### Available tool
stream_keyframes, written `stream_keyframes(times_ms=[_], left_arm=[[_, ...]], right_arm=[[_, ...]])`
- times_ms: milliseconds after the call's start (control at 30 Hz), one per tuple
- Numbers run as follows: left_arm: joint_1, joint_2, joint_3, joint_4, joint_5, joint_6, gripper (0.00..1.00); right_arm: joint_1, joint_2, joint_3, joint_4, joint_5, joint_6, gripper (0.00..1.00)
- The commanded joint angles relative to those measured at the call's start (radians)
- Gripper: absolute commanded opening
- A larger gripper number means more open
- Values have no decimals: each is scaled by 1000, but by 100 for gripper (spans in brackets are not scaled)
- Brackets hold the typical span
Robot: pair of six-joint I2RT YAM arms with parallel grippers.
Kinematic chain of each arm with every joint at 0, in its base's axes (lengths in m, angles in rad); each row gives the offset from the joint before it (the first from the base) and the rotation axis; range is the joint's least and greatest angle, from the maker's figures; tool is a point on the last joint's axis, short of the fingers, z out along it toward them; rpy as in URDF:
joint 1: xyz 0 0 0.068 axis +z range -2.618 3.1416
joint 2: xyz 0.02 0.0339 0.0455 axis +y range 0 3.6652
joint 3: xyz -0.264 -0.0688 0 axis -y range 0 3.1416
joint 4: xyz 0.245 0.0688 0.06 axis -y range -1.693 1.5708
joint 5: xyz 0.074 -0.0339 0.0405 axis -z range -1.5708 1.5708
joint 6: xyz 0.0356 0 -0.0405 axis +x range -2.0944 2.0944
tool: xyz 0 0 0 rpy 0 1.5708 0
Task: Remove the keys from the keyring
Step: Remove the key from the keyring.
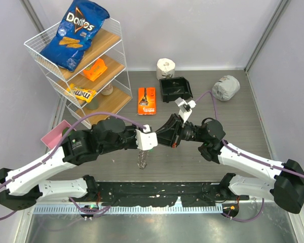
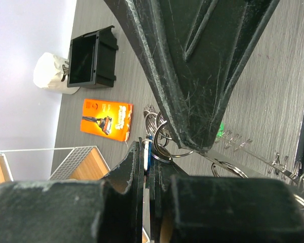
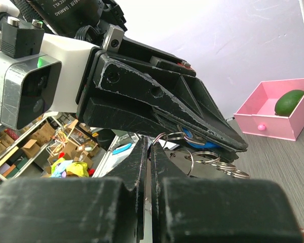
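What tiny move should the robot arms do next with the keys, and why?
Probably ease the left end effector slowly away from the right end effector, working the blue-headed key off its ring. Both are shut and tip to tip, the left one pinching that key, with the keyring dangling beneath them.

Keyring (image 1: 143,161) below left gripper (image 1: 143,131)
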State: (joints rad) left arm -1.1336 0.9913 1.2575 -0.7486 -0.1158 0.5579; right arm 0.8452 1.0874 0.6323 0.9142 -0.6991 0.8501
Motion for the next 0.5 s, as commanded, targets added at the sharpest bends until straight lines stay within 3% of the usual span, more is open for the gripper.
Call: stream_keyframes(times_ms=[0,467], left_arm=[[47,-3,-1,221,-42,-12,0],[72,-43,-66,347,13,-13,0]], right_arm=[[63,-7,-9,89,-146,66,5],[69,5,-51,170,-142,133,5]])
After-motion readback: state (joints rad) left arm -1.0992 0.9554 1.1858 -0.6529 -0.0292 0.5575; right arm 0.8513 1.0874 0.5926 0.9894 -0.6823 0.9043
